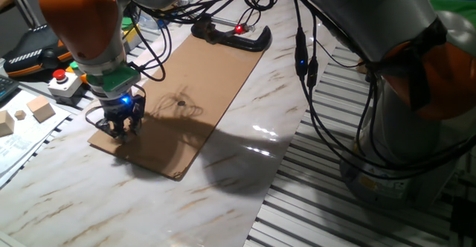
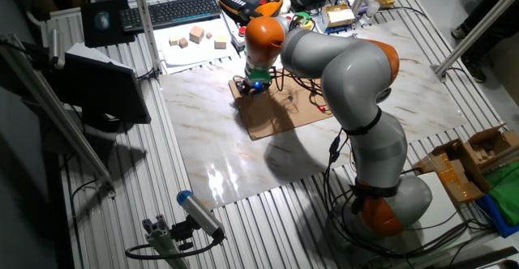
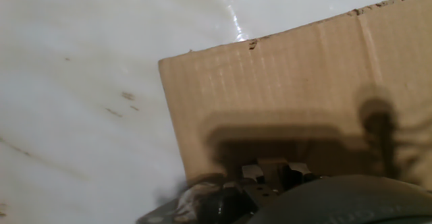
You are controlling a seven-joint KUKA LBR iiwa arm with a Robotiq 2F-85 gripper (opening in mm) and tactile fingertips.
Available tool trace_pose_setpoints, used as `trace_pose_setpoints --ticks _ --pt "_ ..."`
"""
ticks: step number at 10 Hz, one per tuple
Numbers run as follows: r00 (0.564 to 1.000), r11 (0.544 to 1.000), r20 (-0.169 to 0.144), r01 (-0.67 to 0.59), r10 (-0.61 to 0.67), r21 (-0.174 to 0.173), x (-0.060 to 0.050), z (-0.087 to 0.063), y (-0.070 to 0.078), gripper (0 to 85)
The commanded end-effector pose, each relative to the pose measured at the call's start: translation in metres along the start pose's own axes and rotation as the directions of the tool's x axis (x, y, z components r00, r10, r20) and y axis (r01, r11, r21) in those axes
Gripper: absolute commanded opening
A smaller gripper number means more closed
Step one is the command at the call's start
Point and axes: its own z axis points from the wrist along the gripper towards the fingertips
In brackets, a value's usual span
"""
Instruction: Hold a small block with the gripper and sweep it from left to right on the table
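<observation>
My gripper point(image 1: 123, 130) has its blue light on and stands tip-down on the near left corner of a brown cardboard sheet point(image 1: 201, 83) that lies on the white marble table point(image 1: 149, 202). In the hand view the dark fingers sit close together at the bottom edge, with a small tan piece, the small block point(image 3: 273, 164), pinched between them on the cardboard point(image 3: 304, 82). The block is too small to make out in either fixed view. In the other fixed view the gripper point(image 2: 253, 87) is at the sheet's far left corner point(image 2: 280, 107).
A black C-clamp point(image 1: 230, 35) holds the cardboard's far end. A red push-button box point(image 1: 59, 76) stands beside the paper on which larger pale wooden blocks point(image 1: 41, 111) lie, left of the table. Black cables hang over the sheet. Slatted metal edges point(image 1: 320, 187) border the table.
</observation>
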Motion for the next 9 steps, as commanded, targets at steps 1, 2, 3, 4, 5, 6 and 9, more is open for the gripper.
trace_pose_setpoints --ticks 1,2,3,4,5,6,9 --pt "1.0 1.0 0.004 -0.002 0.002 -0.001 0.0 -0.001 0.0 61.0" --pt "1.0 1.0 0.006 -0.002 0.002 0.001 -0.001 -0.002 0.0 61.3" --pt "1.0 1.0 0.009 -0.003 0.003 0.007 -0.002 -0.004 0.0 61.0" --pt "1.0 1.0 0.012 -0.004 0.004 0.013 -0.003 -0.009 0.0 60.3" --pt "1.0 1.0 0.014 -0.004 0.004 0.015 -0.003 -0.017 -0.002 57.3" --pt "1.0 1.0 0.01 -0.009 0.009 0.012 -0.004 -0.025 -0.005 54.3" --pt "1.0 1.0 0.013 -0.004 0.004 0.022 -0.005 -0.054 -0.02 47.0"
